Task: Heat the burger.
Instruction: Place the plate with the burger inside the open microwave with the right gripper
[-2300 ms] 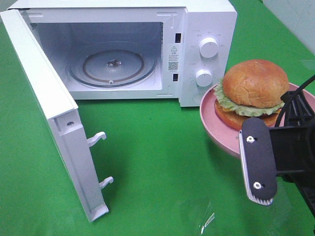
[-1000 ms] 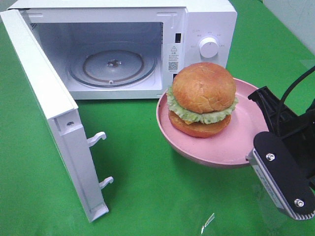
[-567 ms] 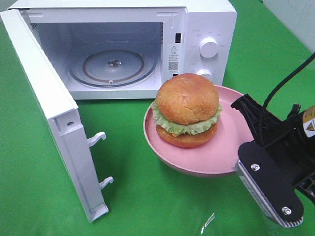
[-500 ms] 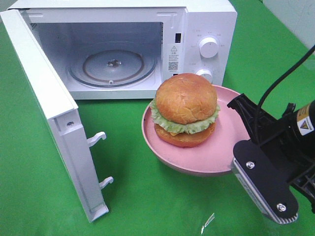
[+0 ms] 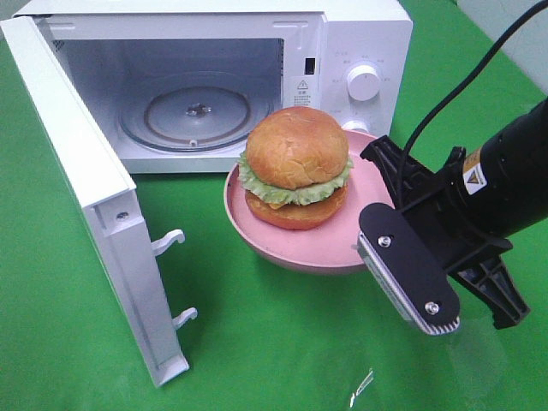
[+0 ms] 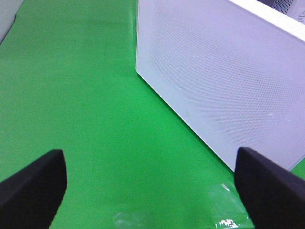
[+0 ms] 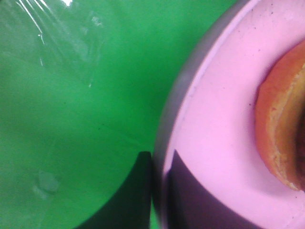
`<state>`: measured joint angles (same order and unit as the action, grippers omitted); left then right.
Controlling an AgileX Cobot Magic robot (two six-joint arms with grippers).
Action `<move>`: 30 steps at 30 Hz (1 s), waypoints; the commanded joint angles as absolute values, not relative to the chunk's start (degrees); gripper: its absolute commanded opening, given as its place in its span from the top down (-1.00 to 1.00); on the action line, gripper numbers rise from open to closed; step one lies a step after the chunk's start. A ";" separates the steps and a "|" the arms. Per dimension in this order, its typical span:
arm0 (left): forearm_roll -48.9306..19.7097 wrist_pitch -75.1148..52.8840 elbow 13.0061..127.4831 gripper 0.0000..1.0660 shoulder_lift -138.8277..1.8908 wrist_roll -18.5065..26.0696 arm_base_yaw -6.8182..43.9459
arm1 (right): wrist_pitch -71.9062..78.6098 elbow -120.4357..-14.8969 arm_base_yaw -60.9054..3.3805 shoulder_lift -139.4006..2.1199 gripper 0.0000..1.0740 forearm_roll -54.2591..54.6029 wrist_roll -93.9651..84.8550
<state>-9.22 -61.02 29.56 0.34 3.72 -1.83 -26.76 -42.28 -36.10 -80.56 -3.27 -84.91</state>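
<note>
The burger (image 5: 295, 163), with golden-brown bun halves and green lettuce, sits on a pink plate (image 5: 282, 255) held above the green cloth just in front of the open microwave (image 5: 360, 34). My right gripper (image 5: 378, 207) is shut on the plate's right rim. In the right wrist view its dark fingers (image 7: 139, 191) pinch the pink rim (image 7: 167, 143), and the burger's edge (image 7: 281, 138) shows beside them. My left gripper (image 6: 150, 200) is open and empty over the cloth, next to a white perforated microwave panel (image 6: 224, 81). It does not show in the exterior view.
The microwave door (image 5: 94, 197) stands swung open at the left, with two latch hooks (image 5: 171, 241) pointing right. A glass turntable (image 5: 195, 116) lies inside the cavity. Two knobs (image 5: 364, 81) are on the right panel. Green cloth (image 5: 274, 342) covers the table.
My right gripper has carried the plate with the burger leftward and a little back, from the right edge toward the microwave's opening. The microwave and its door have not moved.
</note>
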 commanded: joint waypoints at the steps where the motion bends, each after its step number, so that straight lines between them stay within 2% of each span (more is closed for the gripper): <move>1: -9.63 -61.31 29.56 -0.64 0.63 3.50 -1.83 | -23.66 -44.75 -36.21 -81.36 1.00 -3.04 -84.51; 24: -9.63 -61.31 29.56 -0.64 0.63 3.50 -1.83 | -24.24 -55.46 -36.21 -93.33 1.00 0.00 -84.22; 30: -9.63 -61.31 29.56 -0.64 0.63 3.50 -1.83 | -24.12 -59.01 -36.78 -96.77 1.00 4.01 -84.11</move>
